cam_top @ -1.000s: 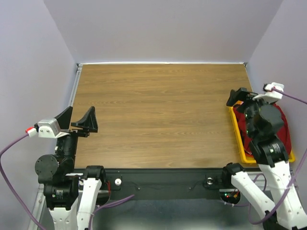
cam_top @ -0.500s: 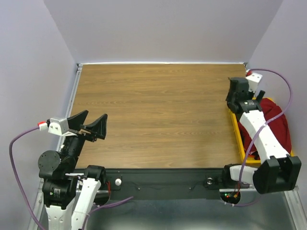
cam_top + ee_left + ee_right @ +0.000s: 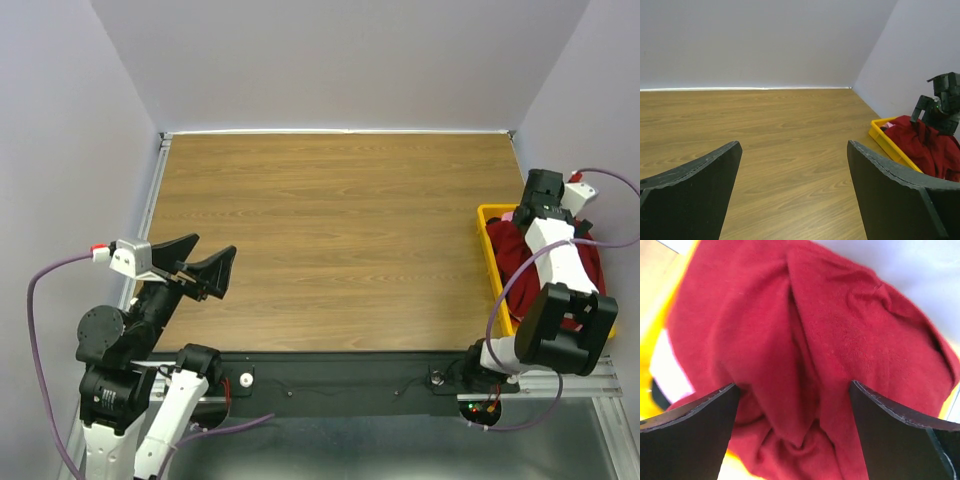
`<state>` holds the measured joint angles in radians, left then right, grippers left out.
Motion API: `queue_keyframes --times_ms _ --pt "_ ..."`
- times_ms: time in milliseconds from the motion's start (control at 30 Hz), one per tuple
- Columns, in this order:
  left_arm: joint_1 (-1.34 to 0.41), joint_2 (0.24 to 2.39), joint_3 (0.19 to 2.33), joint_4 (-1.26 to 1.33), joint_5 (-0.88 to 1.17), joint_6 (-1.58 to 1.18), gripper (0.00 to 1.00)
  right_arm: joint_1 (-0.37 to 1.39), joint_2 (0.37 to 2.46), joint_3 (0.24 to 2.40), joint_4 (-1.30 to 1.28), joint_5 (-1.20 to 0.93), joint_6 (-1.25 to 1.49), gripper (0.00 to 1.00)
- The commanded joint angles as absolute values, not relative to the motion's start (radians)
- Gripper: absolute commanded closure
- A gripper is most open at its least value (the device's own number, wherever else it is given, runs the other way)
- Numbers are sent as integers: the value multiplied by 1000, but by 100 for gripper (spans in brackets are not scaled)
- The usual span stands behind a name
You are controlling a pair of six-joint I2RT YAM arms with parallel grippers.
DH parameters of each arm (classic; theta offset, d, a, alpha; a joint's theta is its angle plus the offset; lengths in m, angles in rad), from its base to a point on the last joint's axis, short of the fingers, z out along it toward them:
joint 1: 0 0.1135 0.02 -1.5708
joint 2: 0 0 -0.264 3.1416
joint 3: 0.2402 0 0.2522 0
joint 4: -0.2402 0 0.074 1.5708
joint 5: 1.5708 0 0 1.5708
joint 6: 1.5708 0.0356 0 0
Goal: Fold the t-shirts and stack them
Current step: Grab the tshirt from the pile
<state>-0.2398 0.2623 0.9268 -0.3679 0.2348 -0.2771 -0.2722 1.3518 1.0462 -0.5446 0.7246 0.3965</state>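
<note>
A crumpled dark red t-shirt [image 3: 520,248] [image 3: 830,335] [image 3: 927,147] lies heaped in a yellow bin [image 3: 492,262] at the table's right edge. A scrap of pink cloth [image 3: 508,214] shows at the bin's far corner. My right gripper [image 3: 543,198] [image 3: 792,390] hangs over the far end of the bin, open. Its fingers straddle a raised fold of the red shirt and do not pinch it. My left gripper [image 3: 213,248] [image 3: 792,145] hovers open over the table's near left part, with nothing between its fingers. No black shirt can be made out.
The wooden table [image 3: 330,230] is bounded by lilac walls at the back and sides. The yellow bin's rim [image 3: 885,140] stands above the table surface on the right. The right arm [image 3: 555,300] arches over the bin's near half.
The right arm shifted to the right and came down over the red shirt. The left gripper drifted a little to the right.
</note>
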Motion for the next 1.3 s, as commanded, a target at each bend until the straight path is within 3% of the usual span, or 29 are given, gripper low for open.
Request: queue_keyframes --times_ms 0,67,200,333,367,433,500,733,800,967,1233,1267 --pt "-256 302 965 -351 255 -265 1 -322 1385 1034 -529 675 426 4" --pt "-256 308 968 -353 259 -268 1 -340 1391 1019 -526 660 425 6" --pt "-256 310 965 -360 264 -284 1 -347 1373 1002 -520 675 425 25" --pt "-256 311 963 -371 267 -291 1 -347 1329 997 -523 686 408 56" --pt "-256 311 965 -374 267 -291 1 -347 1301 1002 -522 681 390 70" --pt "-256 310 966 -374 261 -293 1 -347 1266 1015 -523 667 373 82" --pt "-256 310 965 -371 258 -293 1 -347 1209 1026 -529 657 348 88" --pt "-256 322 956 -353 267 -305 1 -347 1144 1051 -543 526 316 91" --pt "-256 324 956 -348 267 -307 1 -347 1144 1048 -545 476 331 99" --pt "-256 333 950 -342 264 -298 1 -339 1212 1106 -545 197 387 99" --pt "-256 334 937 -331 265 -301 1 -206 1345 1224 -546 209 397 99" --pt "-255 334 936 -333 267 -301 1 -198 1377 1233 -546 196 393 94"
